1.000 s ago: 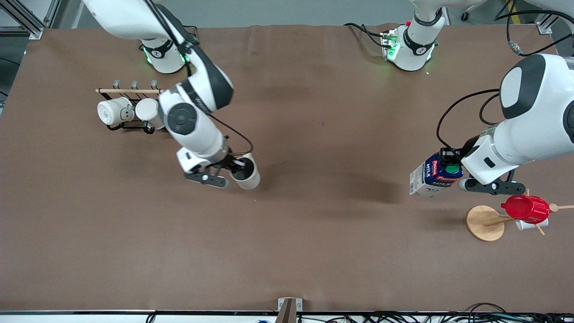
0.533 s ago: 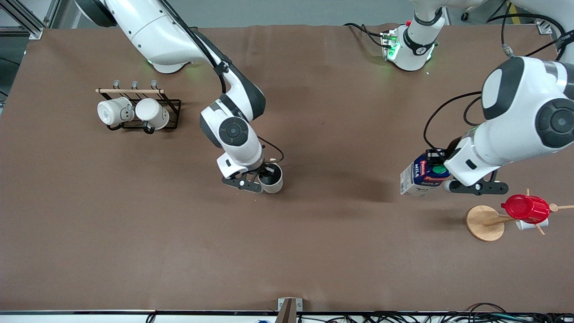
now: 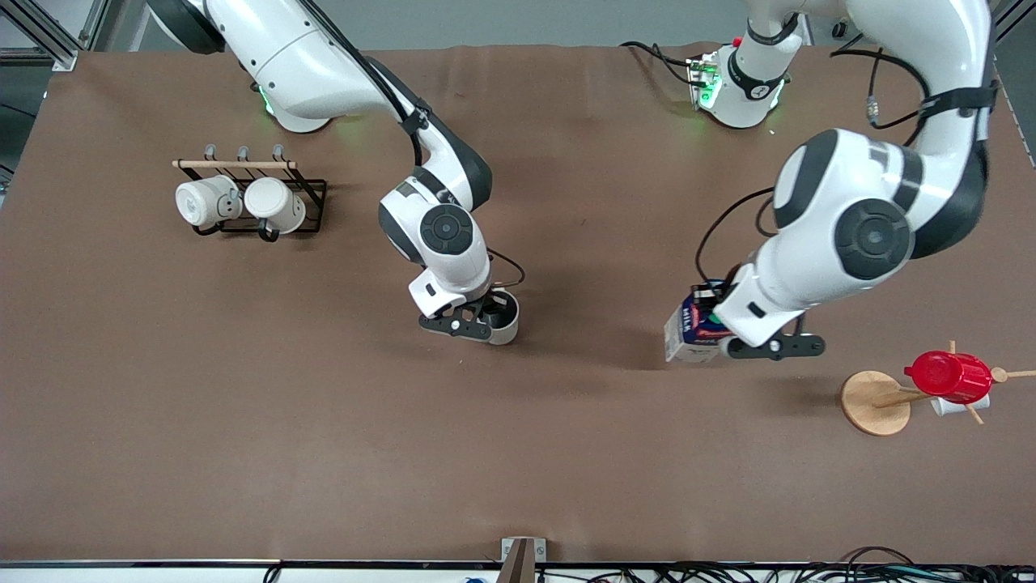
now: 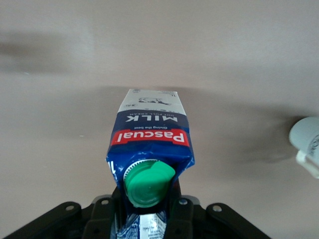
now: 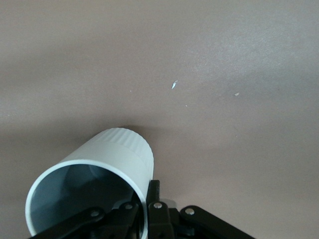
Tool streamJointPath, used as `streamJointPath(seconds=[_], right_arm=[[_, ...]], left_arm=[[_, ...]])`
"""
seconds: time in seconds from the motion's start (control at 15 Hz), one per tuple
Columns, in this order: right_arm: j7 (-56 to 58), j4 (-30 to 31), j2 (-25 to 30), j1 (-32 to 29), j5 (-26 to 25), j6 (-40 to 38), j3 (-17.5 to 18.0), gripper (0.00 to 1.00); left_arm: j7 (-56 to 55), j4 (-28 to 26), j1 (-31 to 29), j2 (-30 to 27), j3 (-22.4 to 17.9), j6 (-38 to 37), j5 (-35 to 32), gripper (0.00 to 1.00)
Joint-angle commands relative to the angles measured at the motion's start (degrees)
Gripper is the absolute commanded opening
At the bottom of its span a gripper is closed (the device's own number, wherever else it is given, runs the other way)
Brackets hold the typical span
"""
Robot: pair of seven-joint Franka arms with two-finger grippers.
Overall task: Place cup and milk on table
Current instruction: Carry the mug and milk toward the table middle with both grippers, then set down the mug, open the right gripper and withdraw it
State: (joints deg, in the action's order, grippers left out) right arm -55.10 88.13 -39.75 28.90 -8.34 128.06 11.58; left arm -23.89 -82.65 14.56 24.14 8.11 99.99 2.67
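My right gripper (image 3: pixel 488 317) is shut on the rim of the cream-white cup (image 3: pixel 505 318), one finger inside its dark grey hollow and one outside. It holds the cup upright over the middle of the brown table (image 3: pixel 518 453); the right wrist view shows the cup (image 5: pixel 109 172) with its wall pinched between the fingers (image 5: pixel 153 195). My left gripper (image 3: pixel 720 328) is shut on the top of the dark blue milk carton (image 3: pixel 689 330), over the table toward the left arm's end. In the left wrist view the milk (image 4: pixel 149 144) hangs with its green cap (image 4: pixel 147 185) between the fingers.
A black wire rack (image 3: pixel 251 190) with two white mugs stands near the right arm's base. A wooden mug tree (image 3: pixel 878 402) with a red cup (image 3: pixel 948 376) stands toward the left arm's end, nearer the front camera than the milk.
The right gripper carried the cup away from the rack toward the table's middle. The left gripper carried the milk toward the middle, away from the mug tree.
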Motion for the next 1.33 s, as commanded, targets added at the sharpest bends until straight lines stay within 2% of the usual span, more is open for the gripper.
streamJointPath(seconds=[0.0, 0.07, 0.13, 0.4, 0.6, 0.87, 1.27], right_arm=[[-1.9, -1.1, -1.1, 0.1, -1.2, -0.2, 0.0, 0.53], [-1.9, -1.1, -1.2, 0.2, -1.3, -0.2, -0.1, 0.93], [-1.9, -1.1, -1.2, 0.2, -1.3, -0.1, -0.1, 1.00], [-1.2, -1.8, 0.5, -0.7, -1.1, -1.3, 0.1, 1.00], [1.8, -1.6, 8.1, -3.8, -1.1, -11.8, 0.1, 1.00], [12.9, -1.3, 19.3, -12.4, -0.7, -24.7, 0.0, 1.00], [30.6, -1.1, 31.5, -26.2, -0.5, -33.9, -0.9, 1.00]], left_arm=[[-6.2, 1.6, 4.1, 1.3, -0.2, 0.6, 0.9, 0.24], [-8.4, 2.2, 5.3, 1.6, -0.1, 0.6, 0.9, 0.23], [-10.5, 2.8, 6.7, 2.5, -0.1, 0.6, 0.9, 0.23], [-19.3, 6.2, 12.2, 6.6, -0.2, 0.7, 0.9, 0.23], [-24.9, 6.4, 15.4, 8.7, -0.1, 5.5, 0.9, 0.23], [-26.2, 7.1, 18.0, 10.8, 0.0, 8.5, 1.0, 0.23], [-27.1, 8.1, 20.4, 13.3, 0.0, 10.2, 3.7, 0.23]])
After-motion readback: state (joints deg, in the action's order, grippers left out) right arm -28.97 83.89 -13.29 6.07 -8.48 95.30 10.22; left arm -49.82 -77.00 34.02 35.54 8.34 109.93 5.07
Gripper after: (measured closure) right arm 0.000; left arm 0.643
